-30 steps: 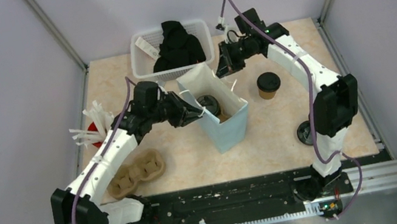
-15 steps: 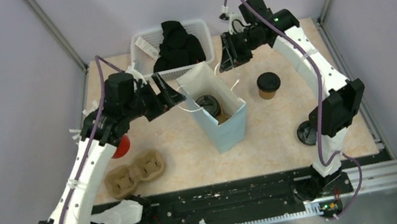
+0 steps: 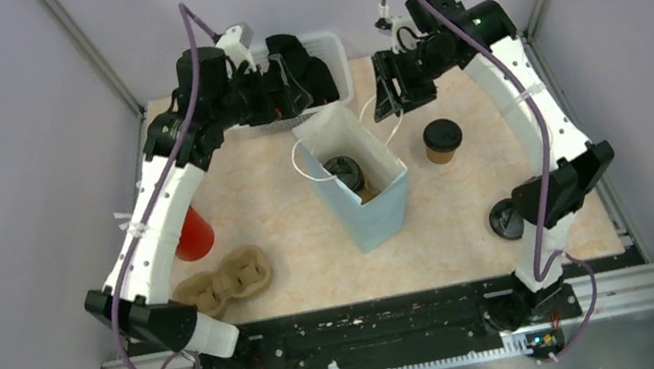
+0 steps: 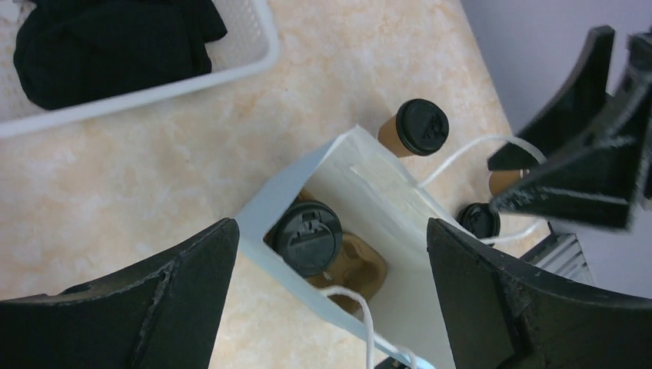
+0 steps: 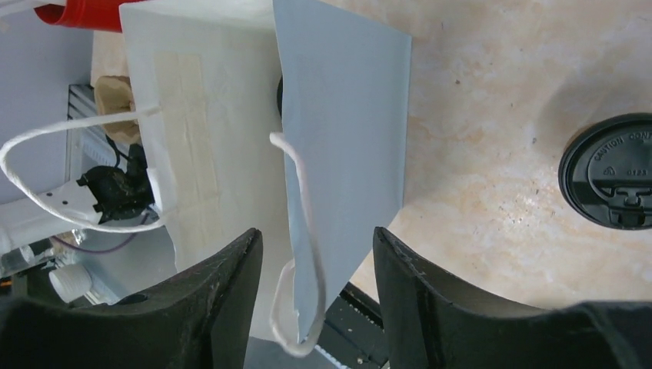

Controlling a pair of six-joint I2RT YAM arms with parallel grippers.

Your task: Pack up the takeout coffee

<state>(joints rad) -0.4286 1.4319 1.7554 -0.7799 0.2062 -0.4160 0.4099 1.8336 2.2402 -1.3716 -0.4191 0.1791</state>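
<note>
Beige bench (image 3: 291, 231): the takeout coffee (image 3: 443, 140) beside the bag (image 3: 379, 214) is judged light and crushable, best gripped mid-wall; left fingers (image 4: 177, 292) and right fingers (image 5: 223, 296) are spread, empty.

the left arm (image 3: 150, 211) is stretched from its base up toward the far left, its elbow kept low and its wrist raised high. the left gripper (image 4: 327, 231) is pointed more sideways than down, its jaws spread wide. the right arm (image 3: 539, 112) is arched toward the far side. the right gripper (image 5: 317, 234) is turned inward and down, its jaws parted less widely.
</note>
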